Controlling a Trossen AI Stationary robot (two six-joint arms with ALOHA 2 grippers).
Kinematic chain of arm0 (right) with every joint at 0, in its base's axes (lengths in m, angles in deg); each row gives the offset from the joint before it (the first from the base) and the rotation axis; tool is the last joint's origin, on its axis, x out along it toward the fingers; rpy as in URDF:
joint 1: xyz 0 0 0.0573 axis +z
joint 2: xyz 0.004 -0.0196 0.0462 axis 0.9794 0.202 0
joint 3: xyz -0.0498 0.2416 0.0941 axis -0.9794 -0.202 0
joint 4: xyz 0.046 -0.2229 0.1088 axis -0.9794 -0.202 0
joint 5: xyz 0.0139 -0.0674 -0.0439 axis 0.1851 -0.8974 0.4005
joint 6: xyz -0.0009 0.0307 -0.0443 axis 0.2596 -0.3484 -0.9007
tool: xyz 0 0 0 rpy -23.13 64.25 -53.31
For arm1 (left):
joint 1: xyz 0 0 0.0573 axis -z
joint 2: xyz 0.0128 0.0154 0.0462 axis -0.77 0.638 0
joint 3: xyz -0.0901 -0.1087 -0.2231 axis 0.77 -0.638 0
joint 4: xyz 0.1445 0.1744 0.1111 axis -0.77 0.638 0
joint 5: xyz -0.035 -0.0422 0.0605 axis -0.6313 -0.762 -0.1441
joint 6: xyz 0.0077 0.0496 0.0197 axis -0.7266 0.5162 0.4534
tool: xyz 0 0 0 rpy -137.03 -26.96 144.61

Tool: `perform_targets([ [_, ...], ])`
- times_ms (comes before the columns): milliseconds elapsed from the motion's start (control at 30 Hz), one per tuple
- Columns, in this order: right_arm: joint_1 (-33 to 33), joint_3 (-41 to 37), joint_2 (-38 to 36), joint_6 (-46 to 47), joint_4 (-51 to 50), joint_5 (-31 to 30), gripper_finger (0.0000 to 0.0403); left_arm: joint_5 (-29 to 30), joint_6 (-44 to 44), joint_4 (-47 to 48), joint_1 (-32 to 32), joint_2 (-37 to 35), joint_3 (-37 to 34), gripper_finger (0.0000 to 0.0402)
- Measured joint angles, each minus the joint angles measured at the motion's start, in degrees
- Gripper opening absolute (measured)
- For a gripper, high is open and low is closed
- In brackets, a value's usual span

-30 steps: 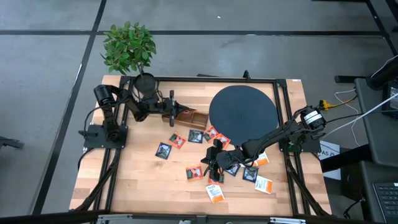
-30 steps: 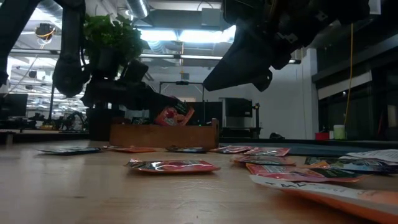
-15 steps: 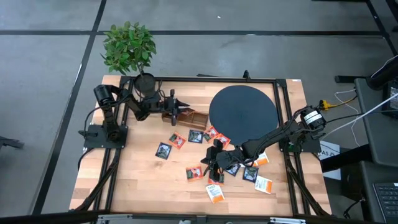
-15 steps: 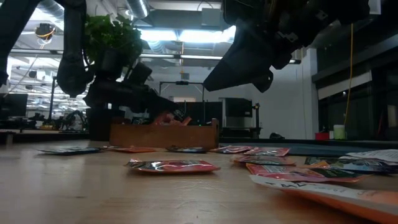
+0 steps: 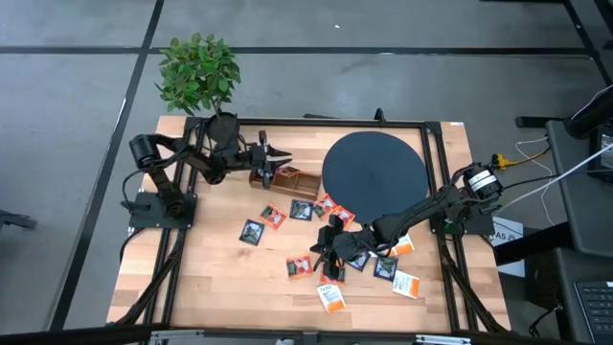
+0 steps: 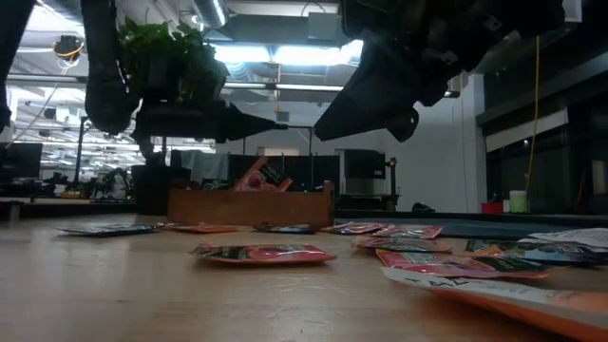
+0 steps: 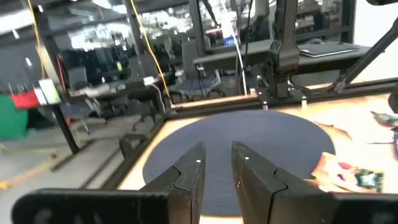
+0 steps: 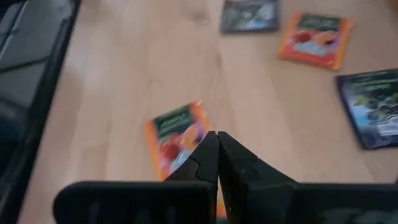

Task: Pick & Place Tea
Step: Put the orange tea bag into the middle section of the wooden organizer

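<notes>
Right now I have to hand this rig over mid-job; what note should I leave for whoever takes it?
Left gripper: open a little, empty, above the wooden tray.
Right gripper: shut, tips in the air above the sachets on the table; whether it grips, I cannot tell.
Done: at least one sachet stands tilted in the tray.
Left to do: about a dozen sachets lie loose on the table, some beside the black disc.

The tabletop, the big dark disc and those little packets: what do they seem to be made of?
Tabletop: pale wood, plank seams and grain showing. Disc: matte dark, finely ribbed in the left wrist view, perhaps rubber or fabric. Tea packets: thin glossy printed foil or paper, catching light.
</notes>
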Motion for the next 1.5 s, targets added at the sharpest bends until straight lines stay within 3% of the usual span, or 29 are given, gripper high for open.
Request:
perform_targets([
  [200,-0.8,0.1,-7.2,-7.9,-8.0,3.5,0.001,0.4,0.9,20.2,1.9,-9.5,1.9,0.0077],
  [333,-2.6,0.0,-10.5,-11.7,-10.7,2.5,0.001,7.4,5.6,39.0,4.8,-15.3,6.3,0.0088],
  [533,-4.9,-10.2,-11.3,-13.8,2.5,2.9,0.001,19.3,10.7,70.7,10.2,-18.1,18.8,0.0121],
  [667,-6.4,-17.6,-12.4,-10.0,11.9,4.1,0.001,27.7,14.3,85.2,14.5,-17.9,28.0,0.0146],
  [867,-7.1,-26.5,-12.2,-3.7,25.4,6.7,0.001,28.5,14.7,98.5,17.3,-16.7,37.7,0.0174],
  [1033,-6.5,-30.8,-12.2,-0.4,32.5,6.6,0.001,29.2,14.2,103.6,16.5,-13.3,42.3,0.0182],
  [1500,-4.3,-31.5,-12.2,-1.1,33.9,0.3,0.001,31.6,18.7,118.8,13.8,4.8,55.6,0.0182],
])
